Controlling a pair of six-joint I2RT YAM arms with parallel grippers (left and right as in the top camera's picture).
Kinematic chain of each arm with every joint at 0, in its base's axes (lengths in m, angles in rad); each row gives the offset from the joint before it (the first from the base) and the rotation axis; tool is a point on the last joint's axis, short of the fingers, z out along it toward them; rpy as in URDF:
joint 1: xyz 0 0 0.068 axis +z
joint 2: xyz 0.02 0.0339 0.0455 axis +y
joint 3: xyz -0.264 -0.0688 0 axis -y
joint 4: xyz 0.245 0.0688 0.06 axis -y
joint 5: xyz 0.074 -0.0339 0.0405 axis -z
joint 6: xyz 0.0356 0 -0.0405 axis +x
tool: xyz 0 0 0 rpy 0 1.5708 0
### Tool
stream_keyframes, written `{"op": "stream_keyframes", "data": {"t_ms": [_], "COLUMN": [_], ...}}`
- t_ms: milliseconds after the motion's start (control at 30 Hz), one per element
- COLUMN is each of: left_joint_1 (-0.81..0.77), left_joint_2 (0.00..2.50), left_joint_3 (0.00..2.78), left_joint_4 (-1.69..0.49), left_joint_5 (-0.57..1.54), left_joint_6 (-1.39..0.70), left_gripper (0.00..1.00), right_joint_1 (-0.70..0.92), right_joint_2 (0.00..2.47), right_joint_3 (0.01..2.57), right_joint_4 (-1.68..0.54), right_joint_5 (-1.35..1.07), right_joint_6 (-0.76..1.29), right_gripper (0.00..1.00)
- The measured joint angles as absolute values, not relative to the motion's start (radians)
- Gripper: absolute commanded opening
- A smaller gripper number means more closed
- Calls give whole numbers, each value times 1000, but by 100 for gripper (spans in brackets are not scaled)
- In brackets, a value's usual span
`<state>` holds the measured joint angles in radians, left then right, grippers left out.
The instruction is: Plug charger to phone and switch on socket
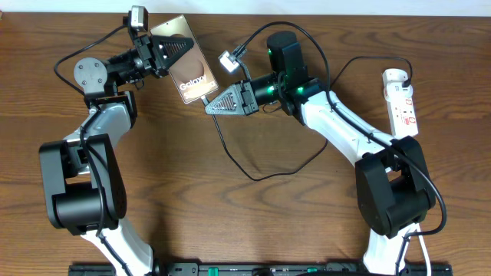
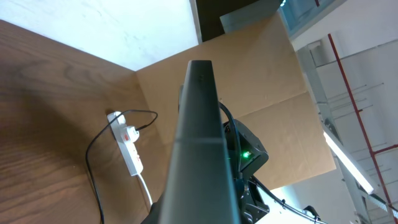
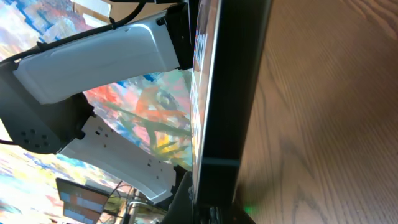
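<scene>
Closest up, the phone [image 3: 230, 93] sits pinched in my left fingers [image 1: 178, 46]; I'd steady it while my right fingers [image 1: 220, 103], clamped on the charger [image 1: 253, 178] tip, push straight in.

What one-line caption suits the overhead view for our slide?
Left jaws grip the phone while right jaws hold the charger at its end; socket lies far right.
</scene>
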<state>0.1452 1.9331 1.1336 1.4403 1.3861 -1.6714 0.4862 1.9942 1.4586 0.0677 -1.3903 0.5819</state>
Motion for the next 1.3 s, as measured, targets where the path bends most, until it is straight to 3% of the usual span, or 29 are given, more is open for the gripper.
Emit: {"op": "stream_keyframes", "data": {"t_ms": [300,1300], "left_joint_1": [144,134], "left_joint_2": [1933,1933], "left_joint_3": [1134,1134], "left_joint_4": [1440,1451], "left_joint_5": [1377,1362], "left_joint_6": [-1679,-1668], "left_gripper": [7,7], "right_joint_1": [486,483], "right_joint_2": [1995,1995], "right_joint_3": [1452,1450], "right_joint_4": [173,177], "right_joint_5": [-1397,-1372], "right_joint_6": [645,721], "right_gripper": [1,1]}}
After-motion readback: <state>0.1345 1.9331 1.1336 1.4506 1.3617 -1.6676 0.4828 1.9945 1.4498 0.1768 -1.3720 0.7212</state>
